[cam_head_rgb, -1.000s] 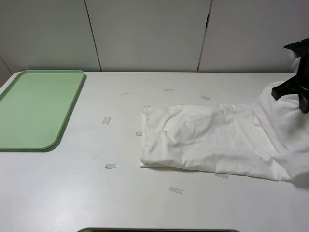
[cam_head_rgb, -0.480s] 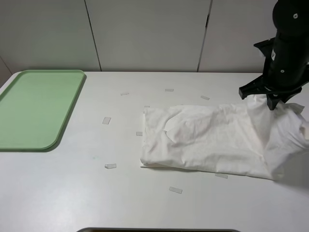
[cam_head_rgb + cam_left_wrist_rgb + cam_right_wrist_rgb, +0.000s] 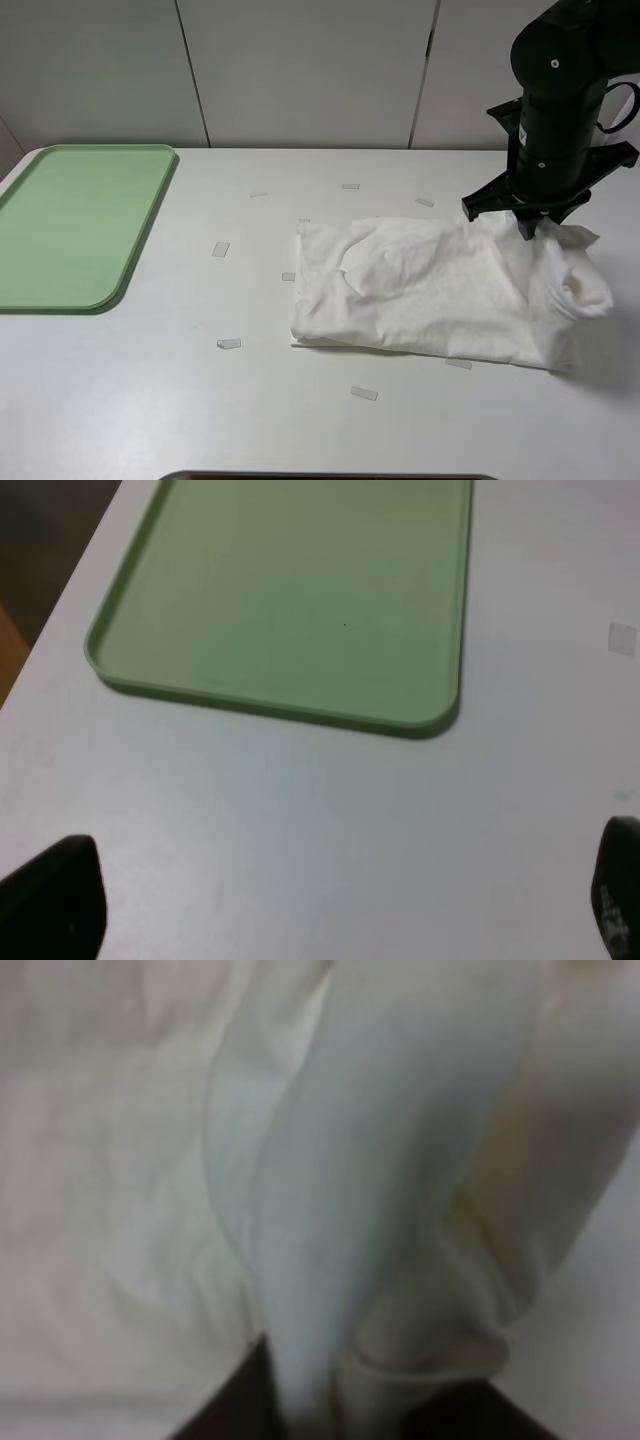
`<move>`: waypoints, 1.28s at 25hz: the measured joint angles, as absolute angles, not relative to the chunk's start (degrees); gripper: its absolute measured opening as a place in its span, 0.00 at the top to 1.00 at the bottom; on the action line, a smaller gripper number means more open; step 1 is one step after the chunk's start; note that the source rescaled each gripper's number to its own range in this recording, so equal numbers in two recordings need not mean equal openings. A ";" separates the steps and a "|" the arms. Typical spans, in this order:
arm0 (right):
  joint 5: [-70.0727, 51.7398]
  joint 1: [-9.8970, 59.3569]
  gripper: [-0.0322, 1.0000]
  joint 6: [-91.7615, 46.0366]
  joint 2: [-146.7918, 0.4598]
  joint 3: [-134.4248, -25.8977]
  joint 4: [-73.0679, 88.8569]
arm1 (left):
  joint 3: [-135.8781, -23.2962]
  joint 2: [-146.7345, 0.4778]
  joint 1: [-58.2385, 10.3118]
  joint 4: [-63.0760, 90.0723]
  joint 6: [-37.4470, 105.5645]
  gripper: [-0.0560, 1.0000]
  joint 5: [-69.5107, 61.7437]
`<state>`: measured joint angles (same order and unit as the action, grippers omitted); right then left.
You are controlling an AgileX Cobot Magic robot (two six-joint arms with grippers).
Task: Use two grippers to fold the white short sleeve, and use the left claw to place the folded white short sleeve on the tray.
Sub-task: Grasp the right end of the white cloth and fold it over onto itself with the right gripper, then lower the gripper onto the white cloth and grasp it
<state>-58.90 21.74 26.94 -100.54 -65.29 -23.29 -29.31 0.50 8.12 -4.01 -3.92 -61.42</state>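
Observation:
The white short sleeve (image 3: 430, 290) lies crumpled across the right half of the table, its right end bunched up. My right gripper (image 3: 528, 222) hangs just over that right part, and a fold of the cloth rises to its fingertips. In the right wrist view the white short sleeve (image 3: 120, 1160) fills the picture, with a ridge of it pinched in the right gripper (image 3: 330, 1410). The light-green tray (image 3: 60, 225) sits bare at the far left. The left wrist view shows the tray (image 3: 300, 600) ahead and my left gripper (image 3: 330, 910) open wide over bare table, holding nothing.
Small pale tape strips (image 3: 221, 249) are scattered over the white table, one (image 3: 229, 343) left of the shirt and another (image 3: 364, 393) in front of it. Grey wall panels stand behind the table. The left arm does not show in the high view.
My right arm has come in from the right edge and moved left, carrying the shirt's right end up and over toward the rest of the cloth. The left gripper stays open.

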 joint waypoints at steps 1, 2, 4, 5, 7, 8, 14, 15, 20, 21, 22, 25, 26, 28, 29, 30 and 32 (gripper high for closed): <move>-58.90 21.74 0.80 26.94 -100.54 -65.29 -23.29 | -29.31 0.50 8.12 -4.01 -3.92 0.03 -61.42; -59.58 21.74 0.60 27.23 -100.54 -65.29 -22.60 | -29.31 0.50 8.12 -4.01 -3.92 0.03 -61.42; -60.43 21.74 0.30 27.34 -100.40 -65.29 -21.37 | -29.31 0.50 8.12 -4.01 -3.92 0.03 -61.42; -60.67 21.74 0.17 27.29 -100.12 -65.29 -19.79 | -29.31 0.50 8.12 -4.01 -3.92 0.03 -61.42; -61.50 21.74 0.03 25.70 -98.71 -65.34 -16.72 | -29.31 0.50 8.12 -4.01 -3.92 0.03 -61.42; -61.50 21.74 0.03 25.70 -98.71 -65.34 -16.72 | -29.31 0.50 8.12 -4.01 -3.92 0.03 -61.42; -61.93 21.74 0.00 24.80 -94.35 -67.48 -17.95 | -29.31 0.50 8.12 -4.01 -3.92 0.03 -61.42; -61.93 21.74 0.00 24.80 -94.35 -67.48 -17.95 | -29.31 0.50 8.12 -4.01 -3.92 0.03 -61.42; -62.20 21.74 0.00 24.59 -91.53 -67.92 -20.96 | -29.31 0.50 8.12 -4.01 -3.92 0.03 -61.42; -62.28 21.74 0.00 24.23 -90.97 -67.92 -21.05 | -29.31 0.50 8.12 -4.01 -3.92 0.03 -61.42; -62.34 21.74 0.00 24.03 -90.53 -67.92 -21.05 | -29.31 0.50 8.12 -4.01 -3.92 0.03 -61.42; -63.87 21.74 0.00 22.56 -86.86 -67.92 -20.89 | -29.31 0.50 8.12 -4.01 -3.92 0.03 -61.42; -64.66 21.74 0.00 21.87 -85.70 -67.92 -20.59 | -29.31 0.50 8.12 -4.01 -3.92 0.03 -61.42; -66.20 21.74 0.00 20.66 -83.01 -67.92 -19.70 | -29.31 0.50 8.12 -4.01 -3.92 0.03 -61.42; -66.99 21.74 0.00 20.12 -81.29 -67.92 -18.98 | -29.31 0.50 8.12 -4.01 -3.92 0.03 -61.42; -66.99 21.74 0.00 20.12 -81.29 -67.92 -18.98 | -29.31 0.50 8.12 -4.01 -3.92 0.03 -61.42; -68.29 21.74 0.00 18.91 -78.06 -67.92 -17.32 | -29.31 0.50 8.12 -4.01 -3.92 0.03 -61.42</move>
